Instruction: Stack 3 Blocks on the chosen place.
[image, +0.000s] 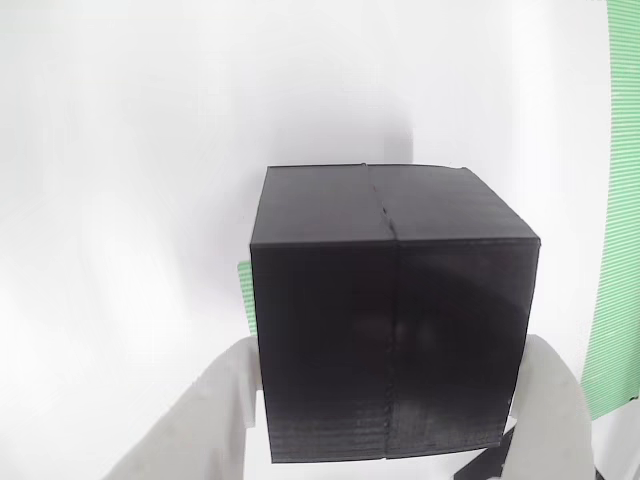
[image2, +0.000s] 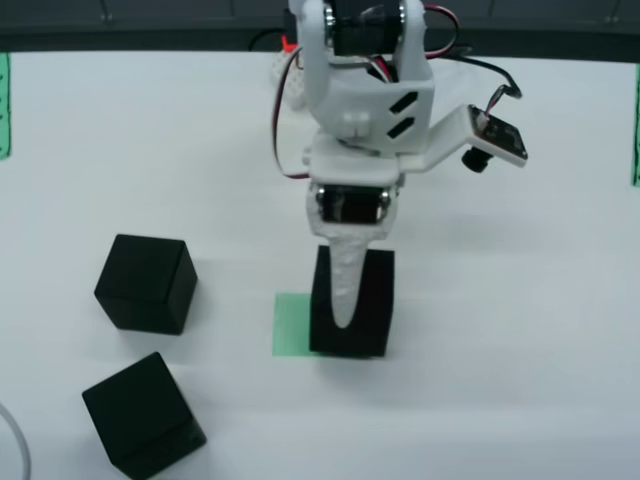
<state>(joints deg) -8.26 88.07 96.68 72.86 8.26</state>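
1. Gripper (image2: 349, 300) of mine is closed around one black cube (image: 390, 330), matte with fine layer lines.
2. It sits half over the green striped patch (image2: 291, 324), mid-bench.
3. Two other cubes (image2: 147, 283) stand near the left front corner.

Three matte black blocks (image2: 352, 300) (image2: 146, 283) (image2: 142, 415); green-striped patch (image2: 291, 324); white gripper (image2: 346, 290); white table (image2: 520, 300); red, black wires (image2: 292, 90).
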